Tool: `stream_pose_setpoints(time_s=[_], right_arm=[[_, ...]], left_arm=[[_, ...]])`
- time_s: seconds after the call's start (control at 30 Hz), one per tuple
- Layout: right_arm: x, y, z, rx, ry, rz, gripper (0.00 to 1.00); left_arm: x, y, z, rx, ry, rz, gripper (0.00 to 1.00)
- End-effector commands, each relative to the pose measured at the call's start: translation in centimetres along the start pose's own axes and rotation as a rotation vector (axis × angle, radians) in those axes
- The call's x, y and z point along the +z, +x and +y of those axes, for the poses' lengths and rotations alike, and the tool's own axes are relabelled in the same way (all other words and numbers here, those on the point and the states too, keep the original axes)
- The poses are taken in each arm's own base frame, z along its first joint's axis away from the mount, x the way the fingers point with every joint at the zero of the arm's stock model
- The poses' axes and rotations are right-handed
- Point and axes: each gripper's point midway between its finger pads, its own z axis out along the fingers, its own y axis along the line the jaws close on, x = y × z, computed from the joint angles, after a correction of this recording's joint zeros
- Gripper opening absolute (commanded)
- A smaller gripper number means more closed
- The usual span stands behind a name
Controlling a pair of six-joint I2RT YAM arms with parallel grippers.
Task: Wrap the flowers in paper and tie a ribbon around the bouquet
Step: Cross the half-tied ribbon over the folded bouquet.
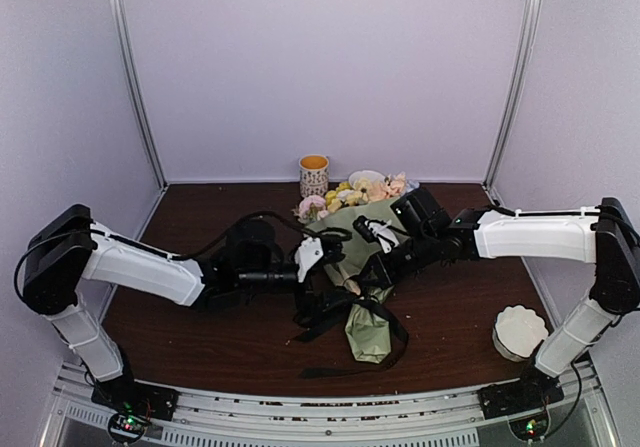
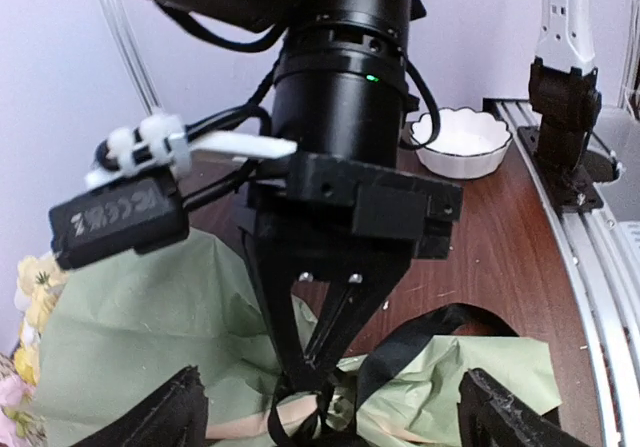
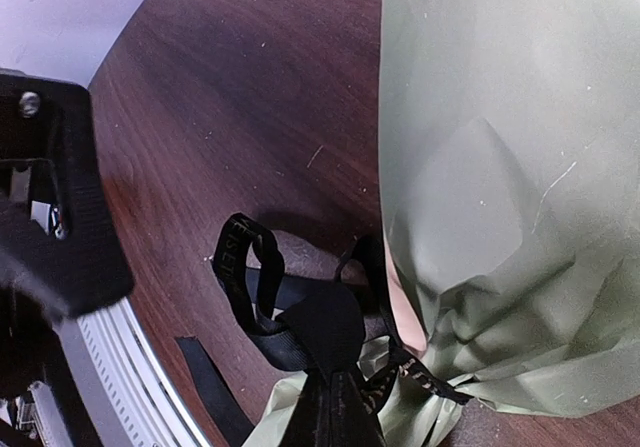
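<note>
R gripper (image 3: 330,412) is pinched tight on the ribbon (image 3: 250,257), right at a bunched, knot-like tangle w/ one loop standing up beside it, prob. to keep tension so the tie doesn't slacken. L gripper (image 2: 330,412) hangs just beside it, jaws wide, nothing in them, straddling the same spot over the paper (image 3: 500,147). Paper is rolled into a rough cone lying on the table (image 1: 200,317), w/ ribbon looping over its near part and trailing toward the near edge. Flowers (image 1: 350,195) poke out the far end, near a cup (image 1: 314,175). Can't tell if the knot is really tied or only crossed. Stems are hidden inside the wrap, arms block the tie point from above, and one ribbon tail runs out of the R wrist view.
</note>
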Motion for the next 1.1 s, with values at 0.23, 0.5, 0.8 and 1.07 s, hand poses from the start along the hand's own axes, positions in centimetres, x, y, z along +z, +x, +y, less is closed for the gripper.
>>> stream_pose_setpoints(time_s=[0.23, 0.5, 0.8, 1.07], right_arm=[[-1.1, -1.0, 1.5, -0.003, -0.056, -0.052, 0.00], [-1.1, -1.0, 1.7, 0.004, -0.069, -0.054, 0.00], [-1.2, -1.2, 1.9, 0.008, -0.078, -0.061, 0.00], [-1.4, -1.1, 1.8, 0.007, -0.069, -0.062, 0.00]], left_arm=[[3.3, 7.5, 2.3, 0.338, -0.053, 0.327, 0.98], [4.5, 7.2, 2.9, 0.324, -0.080, 0.291, 0.85], [5.4, 5.8, 2.0, 0.280, -0.017, 0.249, 0.71], [5.8, 6.1, 2.1, 0.251, -0.018, 0.251, 0.31]])
